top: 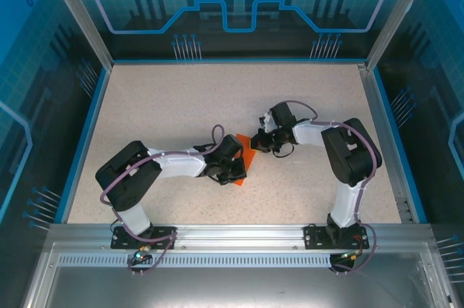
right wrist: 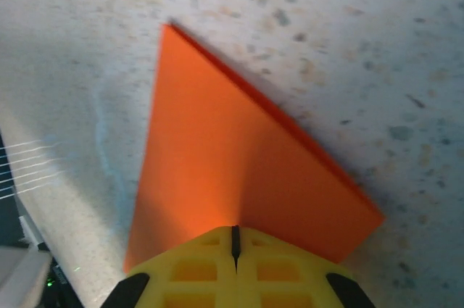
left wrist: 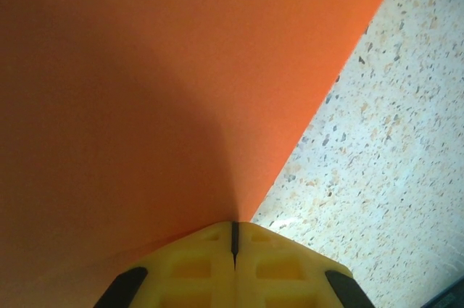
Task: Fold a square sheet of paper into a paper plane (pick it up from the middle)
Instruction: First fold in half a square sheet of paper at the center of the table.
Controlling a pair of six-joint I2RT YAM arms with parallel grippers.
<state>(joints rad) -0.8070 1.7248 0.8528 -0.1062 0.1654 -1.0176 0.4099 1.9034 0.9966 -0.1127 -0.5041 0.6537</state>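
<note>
A: Where is the sheet (top: pixel 245 157)?
B: Near the tabletop (top: pixel 181 98) middle; the left gripper (left wrist: pixel 233 230) and right gripper (right wrist: pixel 234 234) both pinch it closed — pull evenly, I think, so the crease comes straight.

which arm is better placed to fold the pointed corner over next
Probably right: the right fingers pinch the orange paper with its pointed corner straight ahead; the left fingers grip by a long straight edge.
</note>
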